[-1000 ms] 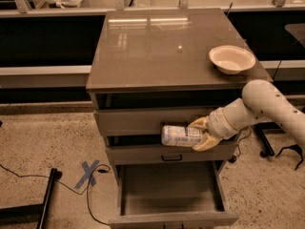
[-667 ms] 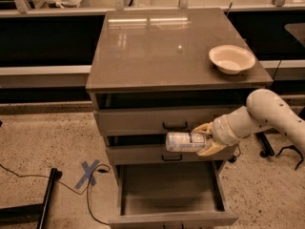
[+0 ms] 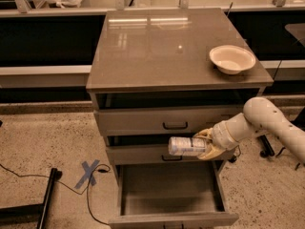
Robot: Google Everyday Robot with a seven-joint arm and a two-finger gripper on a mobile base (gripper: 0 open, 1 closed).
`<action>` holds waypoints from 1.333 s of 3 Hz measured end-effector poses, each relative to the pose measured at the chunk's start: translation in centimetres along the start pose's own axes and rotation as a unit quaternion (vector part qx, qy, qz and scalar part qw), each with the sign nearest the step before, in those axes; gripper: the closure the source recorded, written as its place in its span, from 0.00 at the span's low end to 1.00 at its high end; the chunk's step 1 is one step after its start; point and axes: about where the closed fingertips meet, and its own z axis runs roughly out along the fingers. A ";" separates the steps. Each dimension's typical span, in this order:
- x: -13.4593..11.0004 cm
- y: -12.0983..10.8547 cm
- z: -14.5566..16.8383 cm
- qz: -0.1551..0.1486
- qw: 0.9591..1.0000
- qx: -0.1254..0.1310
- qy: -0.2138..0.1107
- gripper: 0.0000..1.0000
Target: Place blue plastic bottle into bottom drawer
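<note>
Since a second ago the gripper (image 3: 204, 145) has sunk and drifted slightly toward 3 o'clock, carrying the blue plastic bottle (image 3: 185, 146) from the gap under the top drawer (image 3: 143, 122) down to the front of the middle drawer (image 3: 138, 154). The bottle now sits just above that drawer's black handle (image 3: 171, 158). The jaws are clamped on the bottle's right end, one tan finger above and one below, with the arm (image 3: 267, 123) reaching in from 3 o'clock. The bottle lies horizontally, its other end pointing to 9 o'clock. It is clear plastic with a pale printed label round its body. It hangs at 12 o'clock above the bottom drawer (image 3: 167, 197), which stands pulled out. The cream bowl (image 3: 232, 59) has stayed at 2 o'clock on the cabinet top (image 3: 157, 46).
</note>
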 end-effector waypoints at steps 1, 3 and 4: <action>5.6 2.3 4.7 -0.017 1.000 0.006 -0.005 1.00; 9.1 4.1 8.5 -0.083 0.996 0.005 -0.017 1.00; 13.2 4.6 11.9 -0.076 0.997 -0.012 -0.009 1.00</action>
